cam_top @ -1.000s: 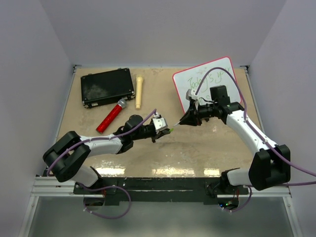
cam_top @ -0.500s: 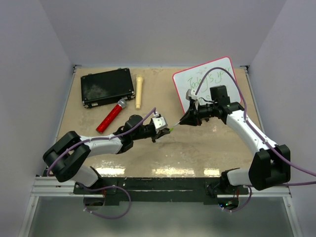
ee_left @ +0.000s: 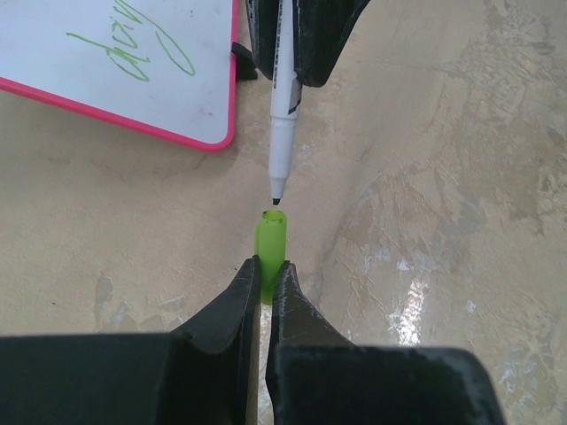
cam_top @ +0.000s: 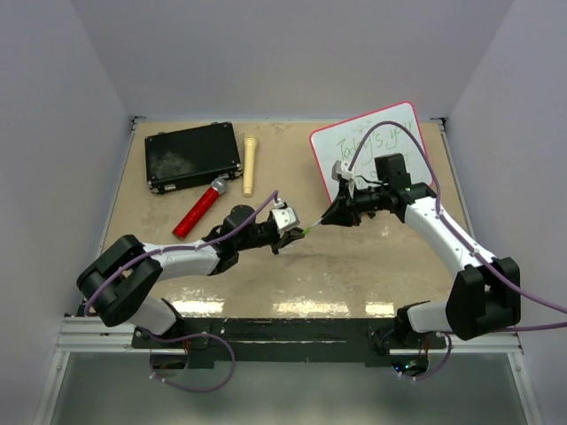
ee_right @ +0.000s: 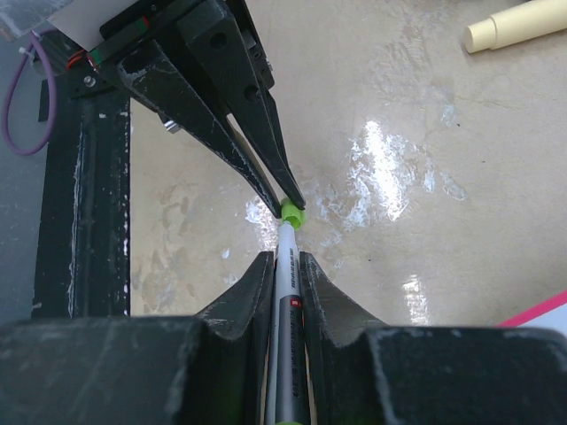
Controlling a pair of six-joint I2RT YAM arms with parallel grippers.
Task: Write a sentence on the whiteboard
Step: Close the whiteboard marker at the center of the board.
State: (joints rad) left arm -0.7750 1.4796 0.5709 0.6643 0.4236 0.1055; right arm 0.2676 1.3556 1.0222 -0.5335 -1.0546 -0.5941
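The whiteboard [cam_top: 381, 146], white with a pink rim, leans at the back right, and its corner shows in the left wrist view [ee_left: 106, 80]. The sentence [cam_top: 379, 140] is in green cursive, partly hidden by the right arm; one word of it [ee_left: 133, 53] shows in that wrist view. My right gripper [cam_top: 328, 219] [ee_right: 285, 261] is shut on a white marker [ee_right: 289, 336] [ee_left: 283, 106]. My left gripper [cam_top: 297, 233] [ee_left: 266, 270] is shut on the marker's green cap [ee_left: 271, 239] [ee_right: 291, 212]. The marker's tip sits at the cap's open mouth, mid-table.
A black case [cam_top: 192, 157] lies at the back left. A red microphone [cam_top: 199, 208] and a cream rod-like thing lie beside it. Grey walls close in the table on three sides.
Hardly anything differs. The right arm has shifted very slightly, and the marker tip and green cap stay lined up close together.
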